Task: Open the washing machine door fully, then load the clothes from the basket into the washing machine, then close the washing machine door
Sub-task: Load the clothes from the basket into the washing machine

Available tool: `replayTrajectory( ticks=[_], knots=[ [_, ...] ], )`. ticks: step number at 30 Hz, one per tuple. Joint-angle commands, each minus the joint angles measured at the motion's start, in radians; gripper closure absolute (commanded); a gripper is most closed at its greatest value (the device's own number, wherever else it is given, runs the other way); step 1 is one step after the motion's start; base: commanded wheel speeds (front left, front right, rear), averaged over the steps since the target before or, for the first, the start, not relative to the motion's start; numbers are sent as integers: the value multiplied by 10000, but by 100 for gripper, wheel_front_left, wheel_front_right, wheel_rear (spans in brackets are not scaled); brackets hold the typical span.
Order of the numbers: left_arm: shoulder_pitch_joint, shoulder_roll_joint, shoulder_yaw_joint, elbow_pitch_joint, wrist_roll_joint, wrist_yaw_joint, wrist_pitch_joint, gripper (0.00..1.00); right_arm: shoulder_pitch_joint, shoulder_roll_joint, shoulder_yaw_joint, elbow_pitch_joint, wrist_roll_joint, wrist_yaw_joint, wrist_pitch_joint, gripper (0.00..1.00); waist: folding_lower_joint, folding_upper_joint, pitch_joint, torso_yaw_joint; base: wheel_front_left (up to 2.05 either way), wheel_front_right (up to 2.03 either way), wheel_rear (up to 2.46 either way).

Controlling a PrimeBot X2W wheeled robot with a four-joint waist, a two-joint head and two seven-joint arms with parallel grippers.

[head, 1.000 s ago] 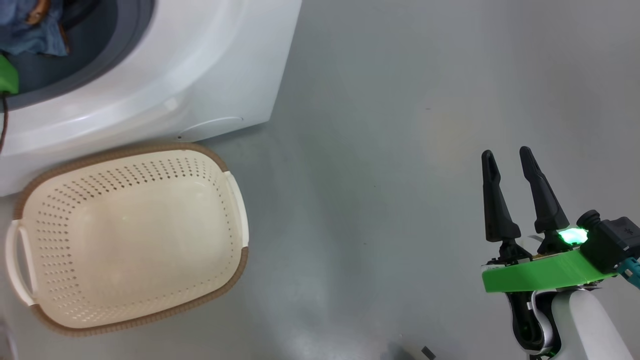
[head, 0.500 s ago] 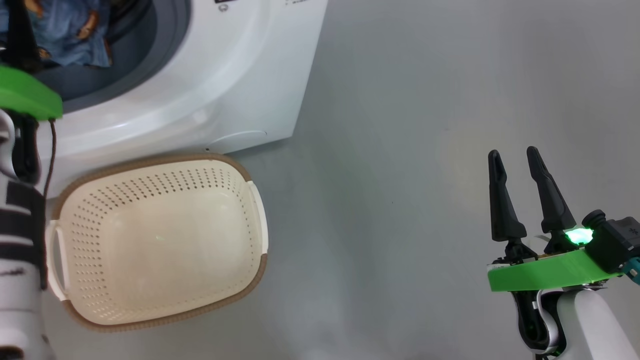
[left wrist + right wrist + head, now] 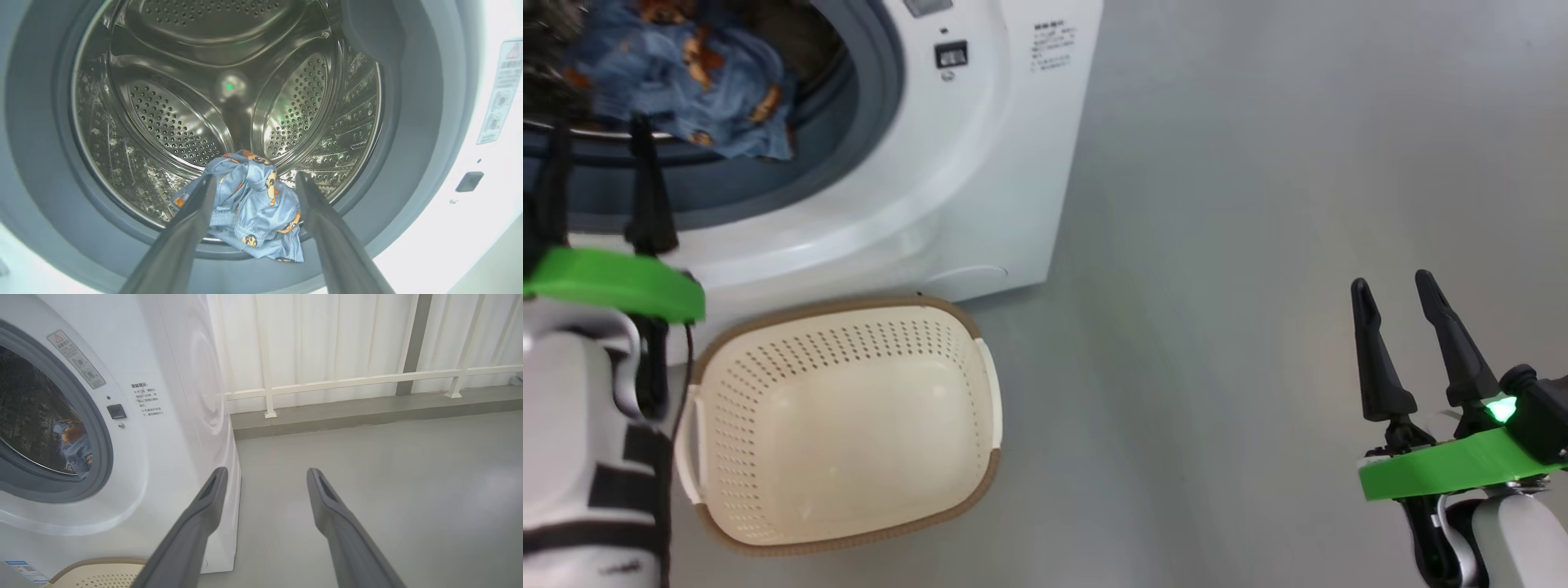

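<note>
The washing machine [image 3: 980, 163] stands with its round opening uncovered; the washing machine door is out of view. Light blue clothes [image 3: 253, 204] with orange bear prints lie at the front of the steel drum [image 3: 175, 122], draped over its lip onto the grey gasket. They also show as the clothes [image 3: 686, 82] and the clothes [image 3: 75, 447]. My left gripper [image 3: 598, 129] is open just in front of the opening, pointing at the garment, nothing between its fingers [image 3: 192, 228]. The basket [image 3: 849, 304] sits empty on the floor below the machine. My right gripper [image 3: 1391, 282] is open, far right over bare floor.
Grey floor [image 3: 1217, 245] spreads to the right of the machine. A white railing [image 3: 347, 381] and pale curtain run along the far wall behind a low kerb. A blue label sticker [image 3: 24, 571] marks the machine's lower corner beside the basket rim [image 3: 98, 561].
The head camera has moved, so the machine and basket sit lower and further right in the picture. My left arm has come into view, its gripper now just in front of the drum opening. Both grippers stayed open.
</note>
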Motion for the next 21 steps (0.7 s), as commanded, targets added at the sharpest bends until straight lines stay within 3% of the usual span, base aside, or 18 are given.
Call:
replayTrajectory(
  ticks=[1, 21],
  knots=[
    [285, 331, 190, -392, -139, 7, -53, 0, 190, -238, 168, -180, -124, 46, -78, 0, 0, 0, -462, 353, 0, 0, 0],
    [3886, -39, 585, -2479, 126, 6, -53, 0, 1139, -696, -242, -150, -107, 46, -78, 0, 0, 0, -1749, 1296, 0, 0, 0]
  ],
)
